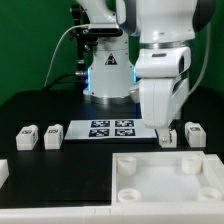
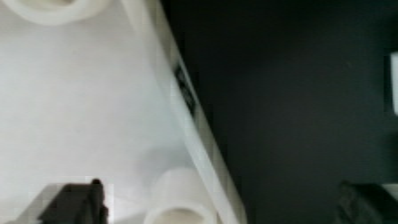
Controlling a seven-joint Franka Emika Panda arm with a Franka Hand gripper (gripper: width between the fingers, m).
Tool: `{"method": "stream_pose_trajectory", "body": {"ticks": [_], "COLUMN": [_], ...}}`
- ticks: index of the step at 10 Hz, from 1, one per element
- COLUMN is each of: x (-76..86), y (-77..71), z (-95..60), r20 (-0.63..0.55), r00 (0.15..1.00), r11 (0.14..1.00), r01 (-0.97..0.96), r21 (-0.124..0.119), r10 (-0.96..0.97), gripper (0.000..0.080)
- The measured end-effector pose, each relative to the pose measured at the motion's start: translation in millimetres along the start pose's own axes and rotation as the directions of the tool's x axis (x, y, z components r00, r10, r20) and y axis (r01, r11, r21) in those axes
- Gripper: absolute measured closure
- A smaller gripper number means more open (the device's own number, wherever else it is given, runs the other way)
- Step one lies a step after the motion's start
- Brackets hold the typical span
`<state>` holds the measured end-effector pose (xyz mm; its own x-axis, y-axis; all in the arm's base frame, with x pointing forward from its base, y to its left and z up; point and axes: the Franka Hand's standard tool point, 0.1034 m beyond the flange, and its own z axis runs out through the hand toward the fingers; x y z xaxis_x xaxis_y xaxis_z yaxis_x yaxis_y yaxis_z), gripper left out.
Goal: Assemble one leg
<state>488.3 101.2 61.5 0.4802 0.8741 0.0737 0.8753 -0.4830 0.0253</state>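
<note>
While my hand hung over the panel's far edge with fingers spread and nothing between them, the nearest clear leg stood on the worktop just beside it, opposite the marker board, its long axis unreadable.

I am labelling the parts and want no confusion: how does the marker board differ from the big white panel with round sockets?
The marker board is thin and flat; the panel is thicker, with a raised rim. The marker board carries black square tags; the panel shows round sockets and no tags. The marker board lies nearer the robot's base; the panel nearer the camera. Both are white and lie on the black table.
</note>
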Motion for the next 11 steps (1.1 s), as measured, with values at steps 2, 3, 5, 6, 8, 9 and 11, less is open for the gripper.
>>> {"method": "stream_pose_trajectory", "body": {"ticks": [2,3,5,6,8,9,11], "x": [16.2,16.5,18.3,26.0,44.9,47.8,45.3], "y": [-9.4,-10.1,-11.8,-21.8,-48.0,-54.6,-53.4], "z": [-5.3,-4.8,-4.6,-4.0,-0.8,3.3,2.3], "r20": [-0.01,-0.01,-0.013,-0.009,0.011,0.019,0.066], "r00": [0.978,0.957,0.879,0.771,0.598,0.563,0.576], "r11": [0.978,0.957,0.879,0.771,0.597,0.562,0.575], "r01": [-0.21,-0.289,-0.477,-0.637,-0.801,-0.826,-0.817], "r21": [-0.006,-0.003,0.008,0.02,0.038,0.042,0.034], "r10": [0.21,0.289,0.477,0.637,0.802,0.826,0.815], "gripper": [0.0151,0.0151,0.0151,0.0151,0.0151,0.0151,0.0151]}}
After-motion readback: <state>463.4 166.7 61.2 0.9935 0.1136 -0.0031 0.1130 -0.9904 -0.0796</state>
